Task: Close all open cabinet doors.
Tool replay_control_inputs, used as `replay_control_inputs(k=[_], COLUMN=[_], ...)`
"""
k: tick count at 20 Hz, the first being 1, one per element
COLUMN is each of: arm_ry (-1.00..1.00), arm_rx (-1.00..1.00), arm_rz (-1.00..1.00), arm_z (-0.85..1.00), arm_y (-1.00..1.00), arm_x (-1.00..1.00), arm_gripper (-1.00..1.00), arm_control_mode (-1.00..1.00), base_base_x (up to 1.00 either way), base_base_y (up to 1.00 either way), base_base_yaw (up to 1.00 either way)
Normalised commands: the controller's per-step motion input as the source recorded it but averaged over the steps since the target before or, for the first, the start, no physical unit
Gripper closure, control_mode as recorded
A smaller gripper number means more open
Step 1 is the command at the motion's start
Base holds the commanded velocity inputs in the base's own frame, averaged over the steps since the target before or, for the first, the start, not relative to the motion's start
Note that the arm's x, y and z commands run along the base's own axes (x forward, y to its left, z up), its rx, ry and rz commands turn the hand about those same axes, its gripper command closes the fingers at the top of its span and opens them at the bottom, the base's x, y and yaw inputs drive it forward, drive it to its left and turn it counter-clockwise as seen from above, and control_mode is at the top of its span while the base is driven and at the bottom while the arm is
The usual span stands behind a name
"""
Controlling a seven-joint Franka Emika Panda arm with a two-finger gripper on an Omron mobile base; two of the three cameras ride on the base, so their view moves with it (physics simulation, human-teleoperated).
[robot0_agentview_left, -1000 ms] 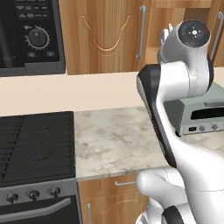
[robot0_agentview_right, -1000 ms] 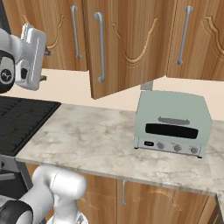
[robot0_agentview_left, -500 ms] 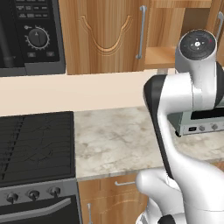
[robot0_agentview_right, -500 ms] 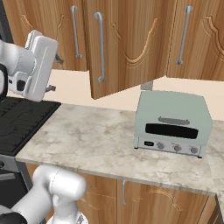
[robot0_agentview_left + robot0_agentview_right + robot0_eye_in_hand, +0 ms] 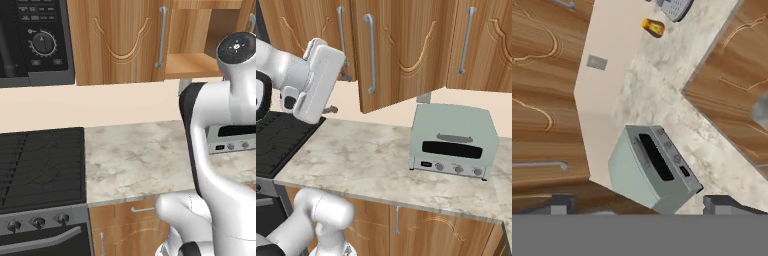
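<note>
My fingers [image 5: 640, 206] are spread wide, holding nothing. The open cabinet door [image 5: 398, 50] hangs swung out above the worktop [image 5: 366, 160], close beside my fingers on the toaster oven [image 5: 453, 141] side, its long handle [image 5: 371, 52] running vertical.

- beige marbled stone counter [image 5: 371, 155], with a pale green toaster oven [image 5: 453, 142] at right
- black gas stove [image 5: 40, 167] at left
- cream wall [image 5: 90, 107] behind
</note>
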Motion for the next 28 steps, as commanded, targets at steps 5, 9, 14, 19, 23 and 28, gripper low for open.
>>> replay_control_inputs(k=[5, 9, 14, 19, 23, 28], arm_ry=[0.03, 0.03, -0.01, -0.02, -0.06, -0.04], arm_rx=[0.00, 0.00, 0.06, 0.07, 0.05, 0.09], arm_rz=[-0.19, 0.03, 0.42, 0.57, 0.50, 0.47], arm_z=[-0.02, -0.19, -0.14, -0.09, 0.00, -0.02], arm_y=[-0.77, -0.61, -0.42, -0.33, -0.42, -0.27], arm_x=[-0.22, 0.32, 0.35, 0.23, 0.03, 0.24], arm_gripper=[-1.00, -1.00, -1.00, -1.00, -1.00, -1.00], arm_control_mode=[-1.00, -1.00, -1.00, -1.00, -1.00, -1.00], base_base_x=[0.00, 0.00, 0.00, 0.00, 0.00, 0.00], base_base_y=[0.00, 0.00, 0.00, 0.00, 0.00, 0.00], base_base_yaw=[0.00, 0.00, 0.00, 0.00, 0.00, 0.00])
